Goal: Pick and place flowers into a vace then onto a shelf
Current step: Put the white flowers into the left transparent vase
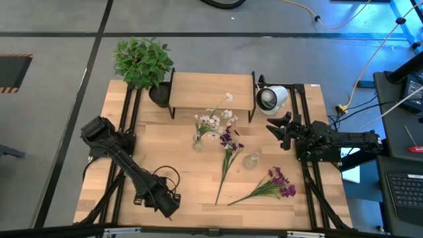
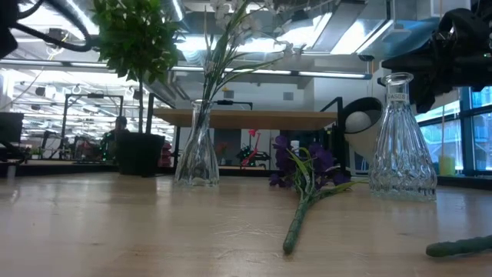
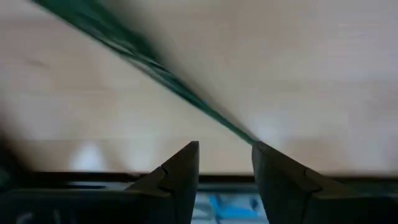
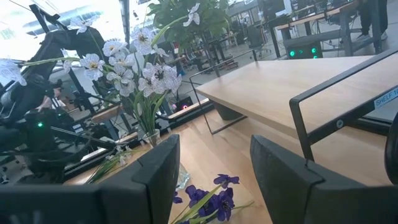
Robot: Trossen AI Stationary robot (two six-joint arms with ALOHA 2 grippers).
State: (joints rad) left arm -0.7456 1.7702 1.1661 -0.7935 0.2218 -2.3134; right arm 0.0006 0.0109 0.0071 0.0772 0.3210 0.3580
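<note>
Wooden tabletop (image 1: 172,158): right gripper (image 1: 281,130) hovers spread beside the shelf (image 1: 211,89); left gripper (image 1: 170,206) moves parted. Descend squarely over the purple flower's stem (image 1: 223,175), pinch low.

The shelf (image 1: 211,89) top is bare. Its front is crowded by a flower-filled vase (image 1: 197,140), an empty vase (image 1: 250,160) and loose purple flowers (image 1: 228,152); open table (image 1: 178,172) is left beside them.
</note>
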